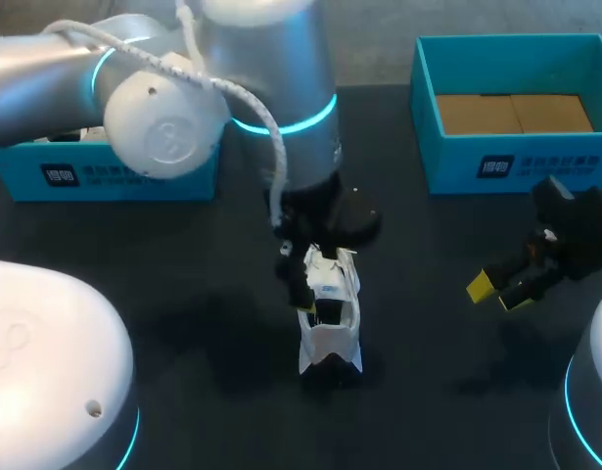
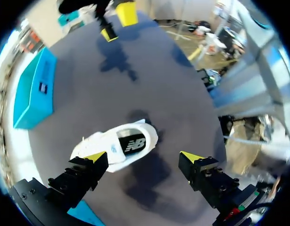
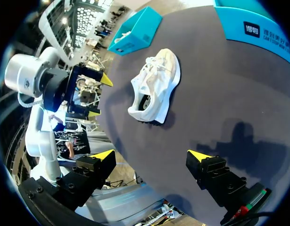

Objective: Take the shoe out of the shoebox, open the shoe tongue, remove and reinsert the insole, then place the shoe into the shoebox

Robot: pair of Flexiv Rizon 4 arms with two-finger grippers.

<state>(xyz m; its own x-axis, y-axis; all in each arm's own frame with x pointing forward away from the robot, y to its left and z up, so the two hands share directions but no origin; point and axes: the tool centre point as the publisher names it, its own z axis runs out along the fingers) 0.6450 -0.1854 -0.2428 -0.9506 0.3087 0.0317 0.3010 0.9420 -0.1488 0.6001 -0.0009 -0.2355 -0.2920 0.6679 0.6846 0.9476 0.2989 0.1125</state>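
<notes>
Shoe (image 1: pixel 330 328), toe toward far edge

Setting: a robotics lab bench, as we read it.
- One dark matte table (image 1: pixel 183 294) as the work surface.
- Our two silver-white arms, the left arm (image 1: pixel 154 108) and the right arm (image 1: pixel 599 411), with cyan rings lit at their joints. A white cable (image 1: pixel 277 157) runs along the left one.
- One open teal shoebox (image 1: pixel 506 162) at the table's far right corner and a second teal box (image 1: pixel 115 176) at its far left edge.
- One white shoe (image 1: pixel 330 313) alone at the table's middle.
</notes>
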